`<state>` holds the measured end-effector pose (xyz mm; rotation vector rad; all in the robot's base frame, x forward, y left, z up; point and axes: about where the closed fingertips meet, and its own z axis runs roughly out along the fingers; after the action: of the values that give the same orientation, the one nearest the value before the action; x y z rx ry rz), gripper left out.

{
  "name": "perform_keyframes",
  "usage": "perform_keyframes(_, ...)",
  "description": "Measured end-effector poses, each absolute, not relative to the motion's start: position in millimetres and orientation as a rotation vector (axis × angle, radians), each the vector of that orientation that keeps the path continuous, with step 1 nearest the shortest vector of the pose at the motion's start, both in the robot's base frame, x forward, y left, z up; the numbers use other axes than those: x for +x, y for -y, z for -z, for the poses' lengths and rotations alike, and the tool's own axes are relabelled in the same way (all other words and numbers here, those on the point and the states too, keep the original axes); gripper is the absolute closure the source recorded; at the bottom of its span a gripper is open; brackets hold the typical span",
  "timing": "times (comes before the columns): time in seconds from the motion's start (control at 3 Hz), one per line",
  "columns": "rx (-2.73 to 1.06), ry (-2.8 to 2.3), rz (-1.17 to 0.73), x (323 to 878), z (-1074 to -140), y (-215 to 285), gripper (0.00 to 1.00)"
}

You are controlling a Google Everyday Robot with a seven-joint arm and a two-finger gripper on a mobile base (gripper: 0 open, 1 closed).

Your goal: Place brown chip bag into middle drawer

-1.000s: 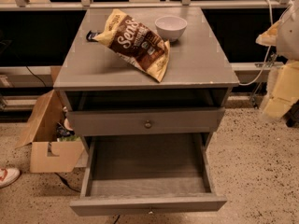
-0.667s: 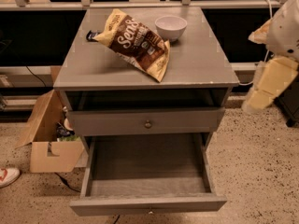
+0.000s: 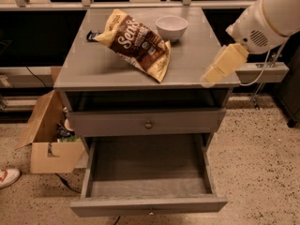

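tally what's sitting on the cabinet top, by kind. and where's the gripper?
brown chip bag: 1
white bowl: 1
small dark packet: 1
Total: 3
The gripper is at the right front corner of the cabinet top, apart from all three.

Gripper [image 3: 213,76] leftward, over cabinet top [image 3: 93,64]

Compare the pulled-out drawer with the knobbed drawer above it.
The middle drawer is pulled out; the knobbed drawer sits pushed in. The middle drawer shows its bare floor; the knobbed drawer shows only its front. Both are grey. The gripper hovers at the right edge of the cabinet top.
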<state>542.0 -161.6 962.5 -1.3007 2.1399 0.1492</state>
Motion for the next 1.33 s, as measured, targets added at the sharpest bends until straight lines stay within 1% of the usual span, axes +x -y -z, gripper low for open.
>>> perform_keyframes(0.33,-1.196,-2.125,-0.148,576.6,-959.2,132.9,0.0)
perform_keyframes(0.67,-1.185,-2.049,-0.153,614.9,-954.2,89.5,0.0)
perform_keyframes(1.0,-1.185,-2.049,-0.153,614.9,-954.2,89.5,0.0)
perform_keyframes(1.33,-1.178,-2.05,-0.133,629.1,-947.1,81.4,0.0)
